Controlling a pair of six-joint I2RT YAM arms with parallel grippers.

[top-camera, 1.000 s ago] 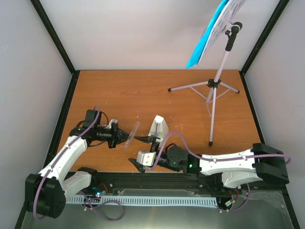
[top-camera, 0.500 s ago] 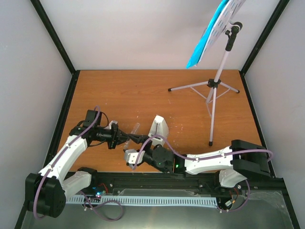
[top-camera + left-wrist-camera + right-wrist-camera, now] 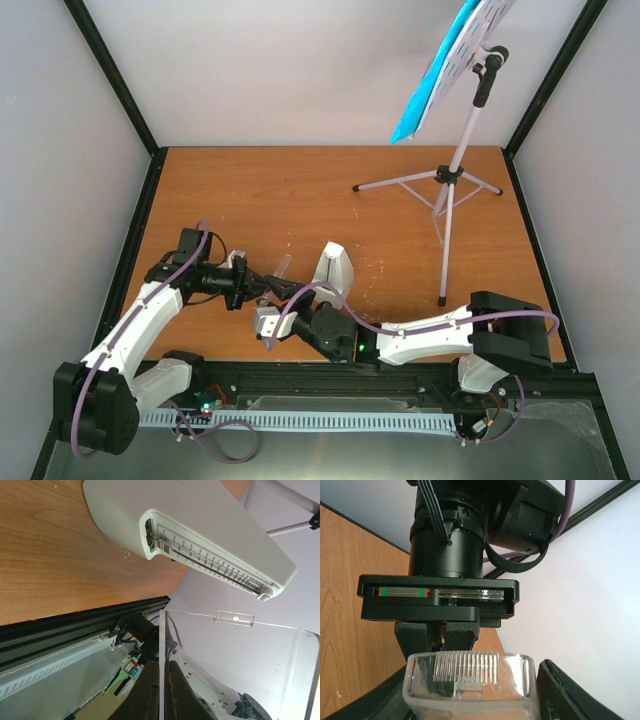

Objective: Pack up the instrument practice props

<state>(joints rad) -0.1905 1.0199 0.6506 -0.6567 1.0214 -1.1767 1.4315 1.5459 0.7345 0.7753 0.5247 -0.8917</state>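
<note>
The white metronome (image 3: 335, 268) stands on the wooden table with its pendulum scale bare (image 3: 210, 555). Its clear cover (image 3: 279, 273) is off and held in the air to the left of it. My left gripper (image 3: 262, 288) is shut on one edge of the clear cover (image 3: 240, 665). My right gripper (image 3: 470, 695) straddles the cover's ribbed end (image 3: 470, 682); a narrow gap shows at its right finger (image 3: 570, 690). The music stand (image 3: 452, 190) is at the back right, with blue and white sheet-music pages (image 3: 430, 95) on its desk.
The stand's tripod legs (image 3: 400, 182) spread over the back right of the table. A black rail (image 3: 330, 375) and a white cable duct run along the near edge. Black frame posts and pale walls close in the sides and back.
My right arm has swung left from beside the metronome to the cover, and its jaws have narrowed around it. The left gripper keeps its hold and has barely moved.
</note>
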